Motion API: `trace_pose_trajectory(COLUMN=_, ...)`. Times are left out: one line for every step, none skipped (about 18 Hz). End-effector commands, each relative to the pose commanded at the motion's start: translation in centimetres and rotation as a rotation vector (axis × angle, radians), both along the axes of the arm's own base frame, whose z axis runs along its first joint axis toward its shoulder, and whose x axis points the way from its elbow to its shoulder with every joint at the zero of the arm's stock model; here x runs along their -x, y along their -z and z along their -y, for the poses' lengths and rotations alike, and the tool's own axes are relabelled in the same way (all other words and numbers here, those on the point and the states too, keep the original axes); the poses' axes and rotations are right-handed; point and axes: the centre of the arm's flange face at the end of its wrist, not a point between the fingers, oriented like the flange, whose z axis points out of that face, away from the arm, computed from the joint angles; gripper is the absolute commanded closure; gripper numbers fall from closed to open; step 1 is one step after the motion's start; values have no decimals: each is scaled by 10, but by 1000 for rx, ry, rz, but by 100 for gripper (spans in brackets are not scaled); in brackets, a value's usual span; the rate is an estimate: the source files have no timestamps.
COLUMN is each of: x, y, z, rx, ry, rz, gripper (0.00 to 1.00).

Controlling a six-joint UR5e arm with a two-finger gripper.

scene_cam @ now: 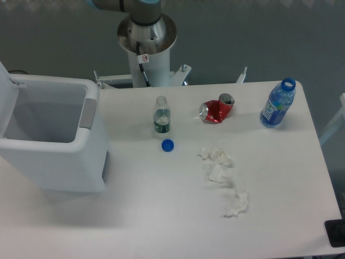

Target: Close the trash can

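Note:
The trash can (64, 162) is a large white boxy bin at the left edge of the table. Its top stands open and I look into its pale interior. The flat white lid (6, 91) is swung up at the far left, partly cut off by the frame edge. A grey strip (88, 113) runs along the right rim. Only the arm's base column (146, 43) and a bit of its blue-grey joint at the top edge show. The gripper is out of view.
A small clear uncapped bottle (161, 115) stands mid-table with a blue cap (167, 144) just in front of it. A crushed red can (216, 109) lies to its right. A blue bottle (278, 103) stands far right. Crumpled white tissues (223, 179) trail toward the front.

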Motion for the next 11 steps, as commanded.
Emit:
trace_pose_trajectory(x=0, y=-3, z=3, rx=-4, ry=-7, rz=-8, gripper=100)
trace_pose_trajectory(x=1, y=-4, z=5, rx=-1, ry=-16, rz=-18, gripper=100)
trace_pose_trajectory(x=1, y=-4, z=7, rx=2, ry=-21, rz=-25, gripper=100)
trace_pose_trajectory(x=2, y=-2, z=7, rx=10, ry=-25, rz=-26, gripper=100)
trace_pose_trajectory(x=2, y=-1, z=6, rx=13, ry=-25, rz=-25, gripper=100)
trace_pose_trajectory(x=2, y=1, z=6, rx=16, ry=-26, rz=-26, gripper=100)
trace_pose_trajectory(x=4, y=3, z=6, rx=22, ry=-36, rz=-34, gripper=100)
trace_pose_trajectory(x=5, y=5, z=6, rx=28, ry=-46, rz=-44, gripper=100)
trace_pose_trajectory(x=6, y=7, z=5, rx=34, ry=-50, rz=-48, gripper=100)
trace_pose_trajectory(x=6, y=9, z=5, rx=37, ry=-51, rz=-49, gripper=100)
trace_pose_trajectory(x=6, y=9, z=5, rx=38, ry=-53, rz=-49, gripper=100)
